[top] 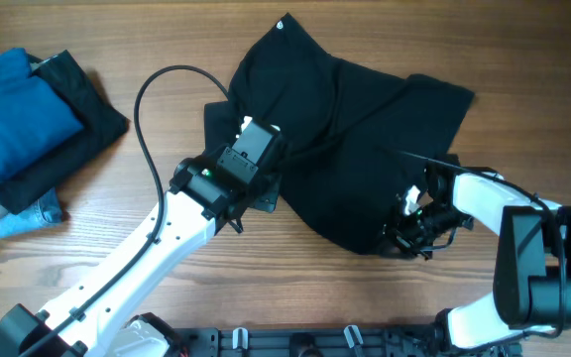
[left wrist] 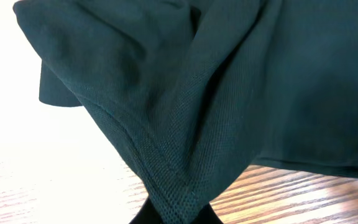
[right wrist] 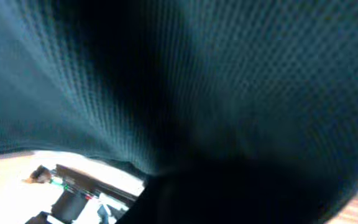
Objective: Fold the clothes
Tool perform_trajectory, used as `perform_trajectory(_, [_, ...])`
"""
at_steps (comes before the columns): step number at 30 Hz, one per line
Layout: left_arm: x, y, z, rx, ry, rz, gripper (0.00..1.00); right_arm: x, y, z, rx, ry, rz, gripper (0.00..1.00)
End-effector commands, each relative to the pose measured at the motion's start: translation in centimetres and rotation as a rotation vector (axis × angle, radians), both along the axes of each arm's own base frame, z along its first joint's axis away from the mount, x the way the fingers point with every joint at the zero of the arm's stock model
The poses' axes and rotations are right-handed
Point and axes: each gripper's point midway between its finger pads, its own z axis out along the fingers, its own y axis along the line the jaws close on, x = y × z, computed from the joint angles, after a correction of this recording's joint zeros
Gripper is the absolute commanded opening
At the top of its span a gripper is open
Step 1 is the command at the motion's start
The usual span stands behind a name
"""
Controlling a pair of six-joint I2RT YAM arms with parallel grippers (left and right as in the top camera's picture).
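The clothes (top: 365, 109) are one large black garment lying crumpled at the table's centre, with a small white mark (top: 284, 24) at its far tip. My left gripper (top: 271, 167) is at its left edge. In the left wrist view the gripper (left wrist: 176, 214) is shut on a stitched hem of the garment (left wrist: 229, 81), which rises away from it. My right gripper (top: 404, 228) is at the garment's near right edge. In the right wrist view the fabric (right wrist: 197, 74) fills the frame, blurred, and runs down into the dark jaws (right wrist: 229, 199).
A folded bright blue garment (top: 18, 109) lies on a plain black folded cloth (top: 92, 114) at the far left, with grey and denim cloth (top: 13, 218) under them. The left arm's black cable (top: 152, 99) loops over the wooden table (top: 315, 288).
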Motion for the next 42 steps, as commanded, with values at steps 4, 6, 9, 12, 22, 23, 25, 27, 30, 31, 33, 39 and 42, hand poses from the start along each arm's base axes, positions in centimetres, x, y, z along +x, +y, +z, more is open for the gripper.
perform_trajectory(4, [0.1,0.1,-0.1,0.022,-0.007,-0.015,0.04,0.9,-3.1,-2.8,-0.225,0.024,-0.091,0.04])
perform_trajectory(6, [0.0,-0.1,-0.1,0.008,0.002,-0.014,0.04,1.7,-3.8,-2.7,-0.250,0.008,-0.101,0.04])
perform_trajectory(9, [-0.1,-0.3,-0.5,-0.016,0.022,0.029,0.04,3.0,-5.6,-1.8,-0.301,0.007,-0.132,0.04])
perform_trajectory(12, [-0.4,-1.2,-1.2,-0.045,0.066,0.009,0.04,5.3,-8.8,0.3,-0.380,-0.004,-0.180,0.04])
perform_trajectory(22, [-5.9,-6.4,-3.8,-0.177,0.335,-0.267,0.04,9.6,-23.2,10.0,-0.804,-0.058,-0.344,0.04])
perform_trajectory(23, [-6.9,-6.5,-3.6,-0.182,0.365,-0.321,0.04,9.6,-23.9,10.7,-0.816,-0.060,-0.360,0.04])
perform_trajectory(25, [-8.4,-6.2,-3.0,-0.178,0.418,-0.386,0.04,9.4,-24.8,11.3,-0.825,-0.059,-0.383,0.04])
perform_trajectory(27, [-9.7,-5.2,-2.2,-0.139,0.461,-0.456,0.04,9.3,-25.1,11.4,-0.826,-0.065,-0.363,0.04])
perform_trajectory(30, [-8.6,-4.0,-0.6,-0.067,0.409,-0.537,0.04,9.2,-25.4,11.5,-0.845,-0.064,-0.359,0.04])
perform_trajectory(31, [-7.1,-3.6,-0.4,-0.023,0.346,-0.519,0.04,9.2,-25.4,11.5,-0.845,-0.065,-0.359,0.04])
perform_trajectory(33, [-3.1,-2.8,0.0,0.064,0.190,-0.464,0.18,9.3,-25.5,11.5,-0.846,-0.068,-0.360,0.04])
perform_trajectory(39, [7.0,-4.3,3.1,-0.045,-0.179,-0.266,0.91,9.3,-25.5,11.5,-0.844,-0.071,-0.343,0.04])
perform_trajectory(42, [7.1,-5.4,2.1,-0.120,-0.130,-0.272,1.00,9.2,-25.4,11.5,-0.843,-0.067,-0.338,0.04])
